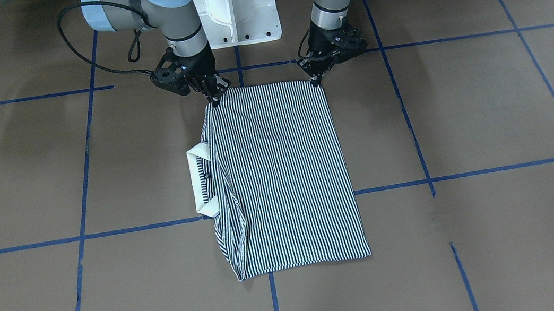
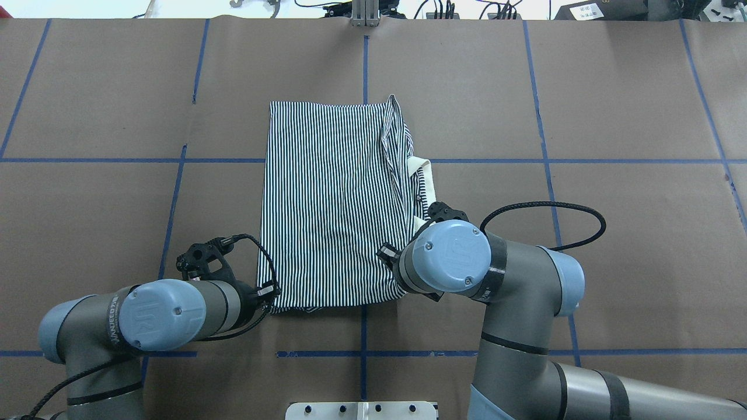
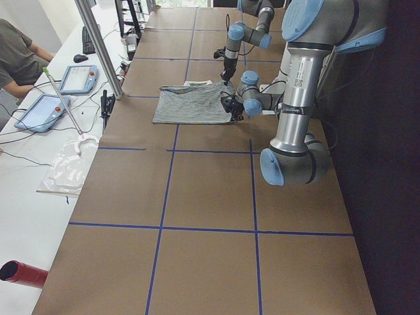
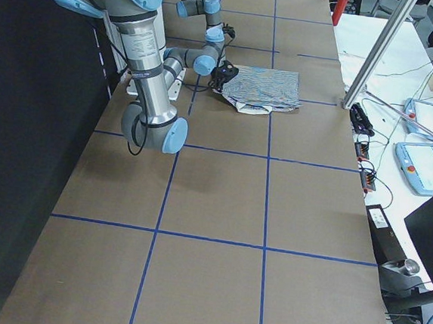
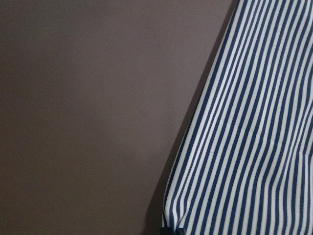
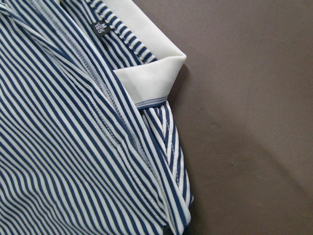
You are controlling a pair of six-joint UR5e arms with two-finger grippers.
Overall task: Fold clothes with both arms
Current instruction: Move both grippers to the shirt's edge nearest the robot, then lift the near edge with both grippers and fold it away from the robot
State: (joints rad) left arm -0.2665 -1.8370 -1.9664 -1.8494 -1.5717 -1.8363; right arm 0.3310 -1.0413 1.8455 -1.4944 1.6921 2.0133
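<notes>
Robot-side corners taken: left gripper [image 1: 317, 81] and right gripper [image 1: 216, 99] on the polo shirt [image 1: 285, 176]!
Both sets of fingers pinch cloth; it lies folded flat on the counter [image 1: 464, 115], cream collar [image 1: 200, 181] showing.

a white "m" is read on a small black neck label [image 6: 100, 27] inside the collar [image 6: 146, 78] of the shirt [image 6: 58, 147]; the line beneath is too blurred to be read. a "ur" mark is borne by the blue joint cap [image 2: 153, 314] of the left arm [image 2: 219, 303] and by that of the right arm [image 2: 519, 274].
</notes>
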